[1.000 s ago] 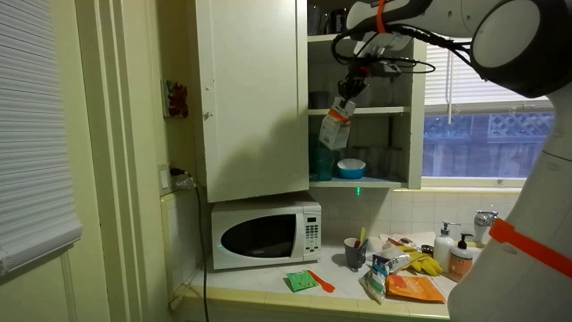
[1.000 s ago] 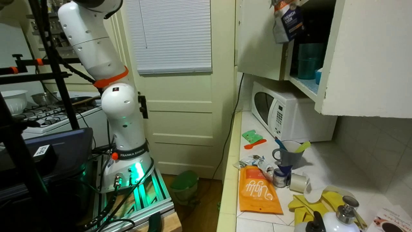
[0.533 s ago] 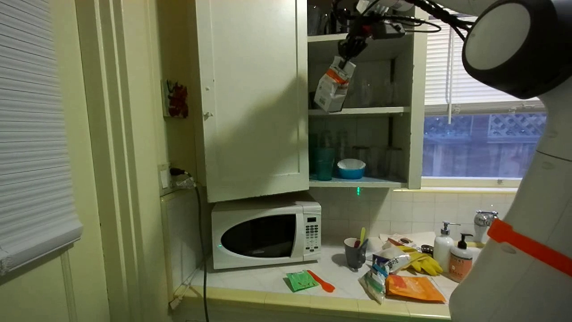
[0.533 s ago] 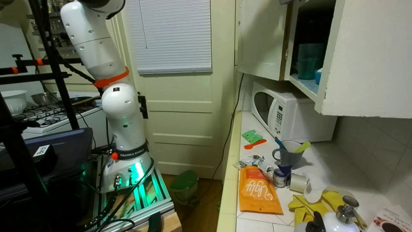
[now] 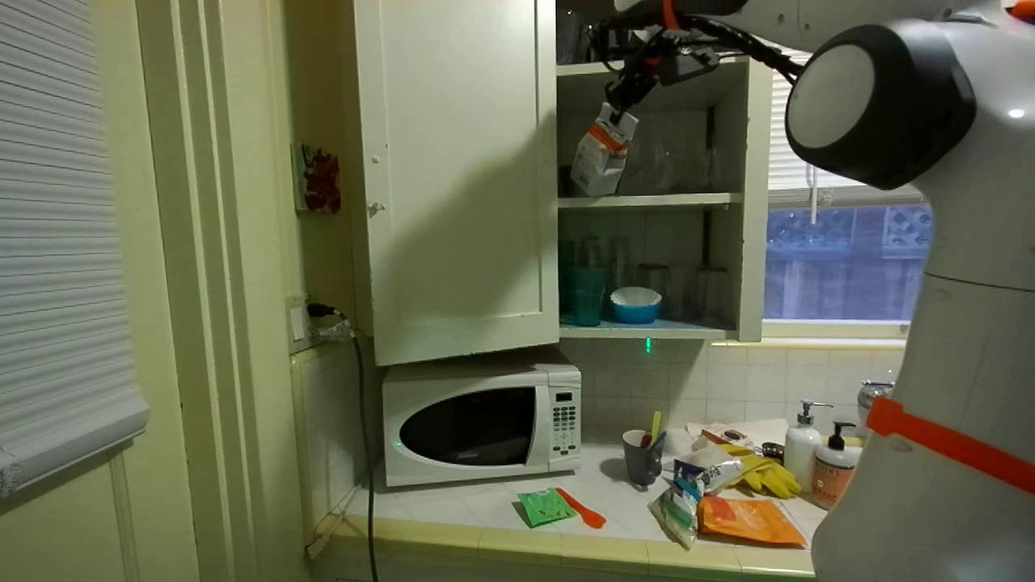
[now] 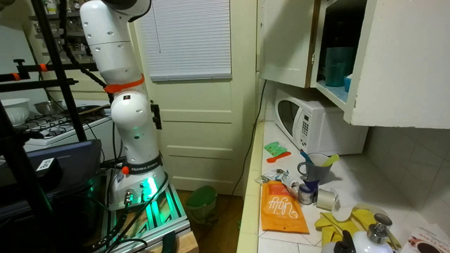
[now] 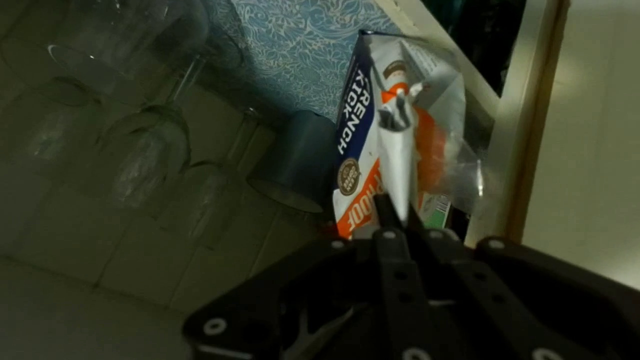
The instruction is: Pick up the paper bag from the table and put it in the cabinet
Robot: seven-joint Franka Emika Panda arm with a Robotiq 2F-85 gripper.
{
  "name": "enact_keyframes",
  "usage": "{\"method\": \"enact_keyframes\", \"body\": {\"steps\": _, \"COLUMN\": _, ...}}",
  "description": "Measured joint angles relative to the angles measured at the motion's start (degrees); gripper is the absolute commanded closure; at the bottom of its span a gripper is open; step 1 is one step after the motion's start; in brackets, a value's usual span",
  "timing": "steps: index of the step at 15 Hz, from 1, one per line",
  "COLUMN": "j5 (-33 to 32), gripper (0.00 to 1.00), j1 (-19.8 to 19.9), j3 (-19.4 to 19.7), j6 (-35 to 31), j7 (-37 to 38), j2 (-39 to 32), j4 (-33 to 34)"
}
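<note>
Paper bag [image 7: 395, 145], clasped in the hand [image 7: 400, 212].
Lower centre of wrist view: the hand stands nearly closed and pinches the bag's folded white top.

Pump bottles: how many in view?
2, side by side next to the yellow gloves: the white bottle with a silver pump, and the peach-and-white bottle with a black pump, farther right in an exterior view. The white robot arm there may hide more.
</note>
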State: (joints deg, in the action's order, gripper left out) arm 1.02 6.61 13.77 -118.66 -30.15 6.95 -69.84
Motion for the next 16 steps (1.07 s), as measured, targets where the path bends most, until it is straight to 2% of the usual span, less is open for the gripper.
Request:
{"method": "enact_keyframes", "body": {"steps": 1, "j5": 0.0, "gripper": 0.99, "j1": 0.0, "j3": 0.1, "j6": -1.2, "j7": -0.2, "j2": -1.1, "j4": 0.6}}
{"method": "enact_keyframes", "body": {"steps": 2, "j5": 0.0, "gripper": 0.72, "j1": 0.0, "j3": 0.1, "j6": -1.9, "j7": -0.4, "j2": -2.2, "j4": 1.4}}
{"method": "enact_keyframes", "body": {"steps": 4, "j5": 0.0, "gripper": 0.64, "j1": 0.1, "j3": 0.2, "j6": -2.7, "j7": -0.8, "j2": -4.0, "j4": 3.0}}
{"method": "enact_keyframes", "body": {"steps": 12, "j5": -0.7, "gripper": 0.05, "j1": 0.6, "j3": 1.1, "j6": -6.4, "j7": -2.9, "j2": -9.3, "j4": 8.3}}
{"method": "enact_keyframes", "body": {"steps": 13, "j5": -0.7, "gripper": 0.0, "j1": 0.6, "j3": 1.1, "j6": -8.4, "j7": -3.7, "j2": -9.7, "j4": 8.4}}
{"method": "enact_keyframes", "body": {"steps": 16, "j5": -0.9, "gripper": 0.0, "j1": 0.5, "j3": 1.0, "j6": -13.4, "j7": -4.0, "j2": -9.9, "j4": 8.8}}
